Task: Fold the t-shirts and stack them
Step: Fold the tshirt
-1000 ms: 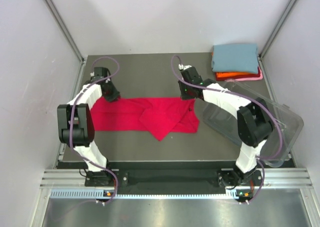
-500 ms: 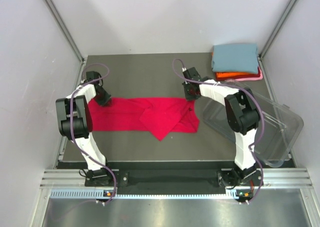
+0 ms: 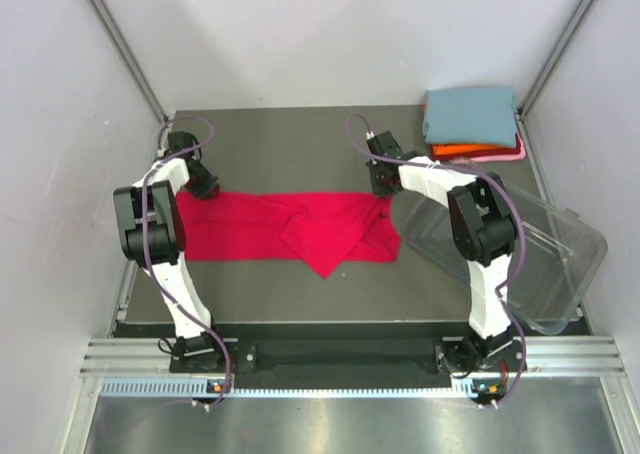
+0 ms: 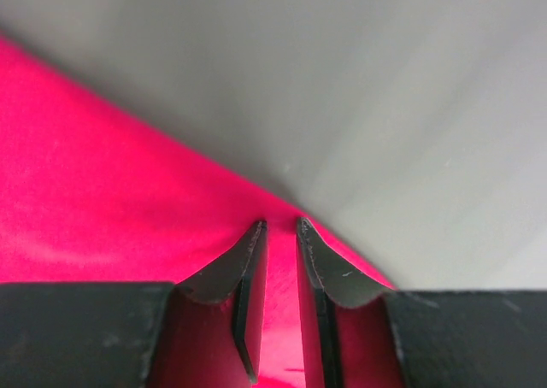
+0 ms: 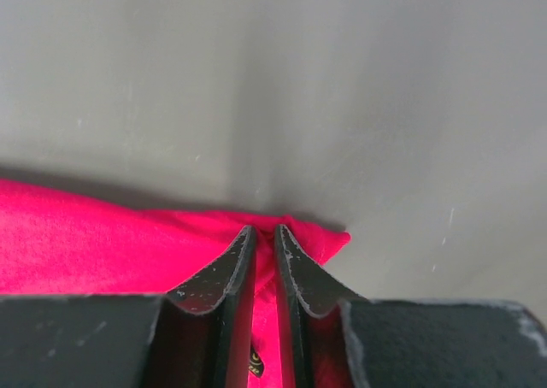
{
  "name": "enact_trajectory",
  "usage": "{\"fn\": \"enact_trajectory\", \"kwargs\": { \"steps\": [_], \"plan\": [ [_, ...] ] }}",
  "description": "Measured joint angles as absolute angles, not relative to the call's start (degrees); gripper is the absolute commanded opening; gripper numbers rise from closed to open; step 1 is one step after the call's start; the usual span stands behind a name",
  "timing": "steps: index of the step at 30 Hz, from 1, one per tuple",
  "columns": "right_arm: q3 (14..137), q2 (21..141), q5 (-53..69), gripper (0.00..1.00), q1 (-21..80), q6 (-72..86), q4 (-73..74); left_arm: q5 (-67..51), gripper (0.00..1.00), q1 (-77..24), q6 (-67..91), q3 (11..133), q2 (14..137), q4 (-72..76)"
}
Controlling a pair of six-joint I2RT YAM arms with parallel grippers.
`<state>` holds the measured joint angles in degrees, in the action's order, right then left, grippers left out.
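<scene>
The crimson red t-shirt (image 3: 290, 229) lies stretched across the middle of the table, with a folded flap pointing toward the near edge. My left gripper (image 3: 200, 188) is at its far left corner. In the left wrist view, my left gripper (image 4: 280, 226) has its jaws nearly together with red cloth (image 4: 102, 191) lying flat under them. My right gripper (image 3: 383, 187) is at the far right corner. In the right wrist view, my right gripper (image 5: 263, 230) has narrow jaws closed on a fold of the red cloth (image 5: 85, 234). Folded blue-grey (image 3: 470, 114), orange (image 3: 462, 152) and pale pink (image 3: 505, 157) t-shirts are stacked at the back right.
A clear plastic tub (image 3: 530, 249) lies tilted at the right side of the table, close to my right arm. Grey walls with metal posts stand behind and to both sides. The dark table top (image 3: 290, 149) shows behind the red shirt.
My left gripper slid back and left to the shirt's far left corner. My right gripper's jaws narrowed on the far right corner. The shirt's far edge now lies straighter.
</scene>
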<state>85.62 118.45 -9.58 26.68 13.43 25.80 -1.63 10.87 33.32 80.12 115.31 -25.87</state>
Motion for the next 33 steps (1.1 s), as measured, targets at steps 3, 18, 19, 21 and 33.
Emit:
{"fn": "enact_trajectory", "kwargs": {
  "steps": [3, 18, 19, 21, 33],
  "plan": [
    [86.4, 118.9, -9.6, 0.15, 26.0, 13.5, 25.6, -1.7, 0.26, 10.9, 33.3, 82.4, 116.9, -25.8],
    [87.2, 110.5, -9.6, 0.26, 25.3, 13.0, 30.0, -3.7, 0.3, 10.9, 28.7, 78.2, 109.2, -28.8],
    [87.2, 109.4, -9.6, 0.25, 25.5, 13.0, 30.2, -4.2, 0.31, 10.9, 28.0, 77.3, 107.2, -29.0],
    [87.3, 107.2, -9.6, 0.21, 26.2, 13.1, 30.5, -4.5, 0.32, 10.9, 26.9, 76.0, 104.2, -28.9],
    [83.9, 106.2, -7.8, 0.28, 30.1, 15.2, 29.4, -2.3, 0.26, 23.2, 26.9, 70.7, 102.9, -28.9]
  ]
}}
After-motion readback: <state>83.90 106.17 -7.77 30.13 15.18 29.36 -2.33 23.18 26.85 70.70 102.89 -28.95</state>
